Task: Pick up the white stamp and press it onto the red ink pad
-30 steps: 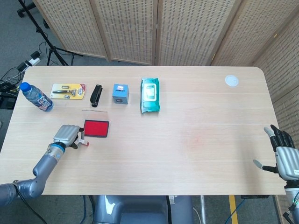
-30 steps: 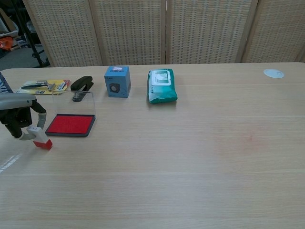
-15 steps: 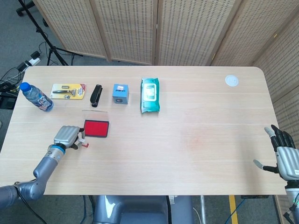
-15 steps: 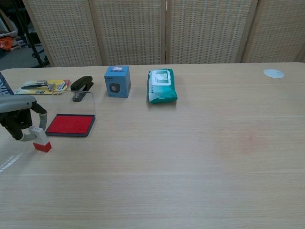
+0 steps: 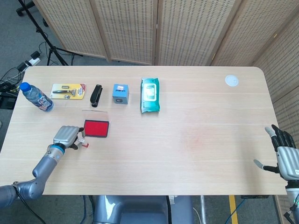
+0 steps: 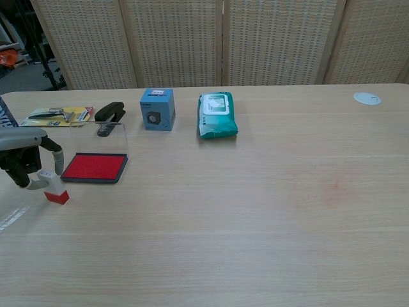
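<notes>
Left hand [image 6: 22, 157] still pinches white stamp [image 6: 52, 185] at frame's left edge, lower left of red ink pad [image 6: 94, 167]. Stamp blocky, red-based; pad flat, rectangular, clear lid raised behind. Black stapler [image 6: 109, 113], blue box [image 6: 158, 109], green wipes pack [image 6: 216, 114] beyond. Right hand [image 5: 286, 157] fingers spread, holding nothing, lower right.
</notes>
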You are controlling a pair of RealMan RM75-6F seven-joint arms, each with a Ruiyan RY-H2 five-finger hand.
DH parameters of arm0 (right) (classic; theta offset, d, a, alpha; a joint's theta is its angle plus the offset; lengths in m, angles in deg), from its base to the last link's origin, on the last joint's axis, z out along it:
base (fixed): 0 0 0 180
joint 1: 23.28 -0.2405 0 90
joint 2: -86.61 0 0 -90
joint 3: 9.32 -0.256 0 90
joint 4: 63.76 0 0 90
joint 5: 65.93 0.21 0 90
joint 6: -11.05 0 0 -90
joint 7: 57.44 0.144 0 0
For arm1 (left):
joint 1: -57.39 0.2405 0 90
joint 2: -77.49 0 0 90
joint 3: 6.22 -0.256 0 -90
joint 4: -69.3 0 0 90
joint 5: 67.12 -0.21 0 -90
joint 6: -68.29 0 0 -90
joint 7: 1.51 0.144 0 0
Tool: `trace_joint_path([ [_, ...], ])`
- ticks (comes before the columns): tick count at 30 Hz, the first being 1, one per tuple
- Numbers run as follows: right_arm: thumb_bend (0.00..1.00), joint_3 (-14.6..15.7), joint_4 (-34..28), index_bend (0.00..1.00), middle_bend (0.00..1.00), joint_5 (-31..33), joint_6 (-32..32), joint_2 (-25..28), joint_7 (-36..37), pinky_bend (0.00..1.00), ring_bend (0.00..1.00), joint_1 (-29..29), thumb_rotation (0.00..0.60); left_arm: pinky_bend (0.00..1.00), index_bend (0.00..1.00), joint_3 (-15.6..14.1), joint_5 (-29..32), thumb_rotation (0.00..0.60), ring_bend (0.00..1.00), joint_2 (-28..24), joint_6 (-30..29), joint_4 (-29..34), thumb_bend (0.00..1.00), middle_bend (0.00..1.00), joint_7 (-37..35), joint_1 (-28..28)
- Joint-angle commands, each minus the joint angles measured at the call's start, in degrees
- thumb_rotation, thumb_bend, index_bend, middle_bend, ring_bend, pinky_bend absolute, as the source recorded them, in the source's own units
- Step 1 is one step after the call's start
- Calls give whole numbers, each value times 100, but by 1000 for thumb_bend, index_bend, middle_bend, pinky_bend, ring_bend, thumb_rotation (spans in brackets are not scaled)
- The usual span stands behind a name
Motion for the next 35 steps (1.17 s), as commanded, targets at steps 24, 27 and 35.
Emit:
trace_joint_path([
  [24,0,10,-76,0,0,-104,-154,16,-21,0,0,47,600,301,117,96,-1726,600,94,-1365,-1621,1510,153,41,-824,878],
  [27,0,-6,-87,0,0,-87,-217,11,-63,0,0,74,600,38,7,112,-2283,600,0,-1315,-2340,1301,25,0,-1348,1264],
  [35,0,-93,13,0,0,-208,-579,-107,83,0,0,148,600,0,0,118,-2820,600,0,-783,-3772,217,0,0,-2387,2211],
])
